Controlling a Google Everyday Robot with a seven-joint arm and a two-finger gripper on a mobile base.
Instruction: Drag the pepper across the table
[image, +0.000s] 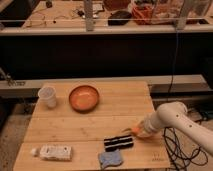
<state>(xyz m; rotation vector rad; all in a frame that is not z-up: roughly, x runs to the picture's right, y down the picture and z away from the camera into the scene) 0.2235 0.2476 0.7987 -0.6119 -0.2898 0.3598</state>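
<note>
The pepper (135, 131) is a small orange thing on the wooden table (90, 122), right of centre and near the right edge. My gripper (143, 131) is at the end of the white arm (172, 116), which comes in from the right. It is low over the table and right against the pepper's right side, partly hiding it.
A black striped object (119, 143) lies just left of and below the pepper, with a blue sponge (110, 159) at the front edge. A white bottle (54, 152) lies front left. An orange bowl (83, 97) and a white cup (47, 96) stand at the back left.
</note>
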